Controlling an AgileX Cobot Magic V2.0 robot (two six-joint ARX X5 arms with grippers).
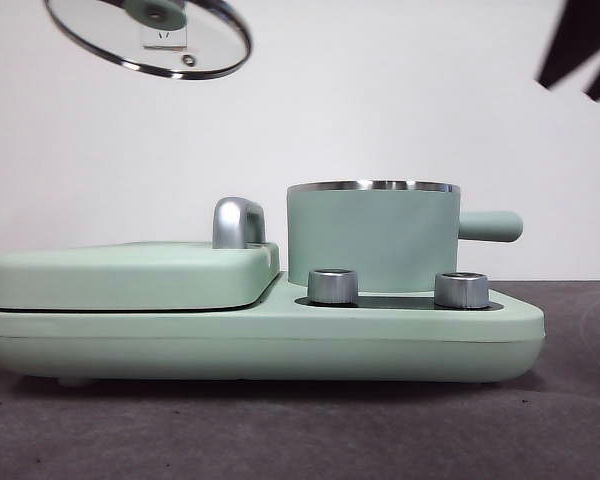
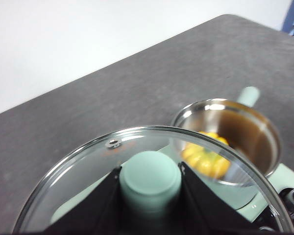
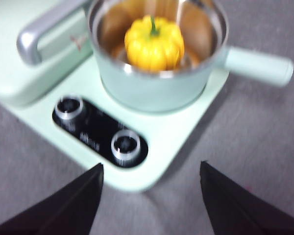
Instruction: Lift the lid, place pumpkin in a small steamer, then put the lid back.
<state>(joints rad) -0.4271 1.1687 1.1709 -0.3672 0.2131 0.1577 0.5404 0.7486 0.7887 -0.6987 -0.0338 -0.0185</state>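
Pumpkin [image 3: 154, 44] inside open small steamer [image 3: 157, 73]

Your work surface is a dark grey table [image 1: 580, 420] with a faintly mottled, matte top, running back to a plain white wall. Only one thing rests directly on it: the mint-green cooker base [image 1: 280, 345], a long, low unit with rounded corners. It sits flat on the table, its black control panel [image 3: 100, 132] with two steel dials [image 3: 125, 146] facing up. You see bare grey table around it in each view.
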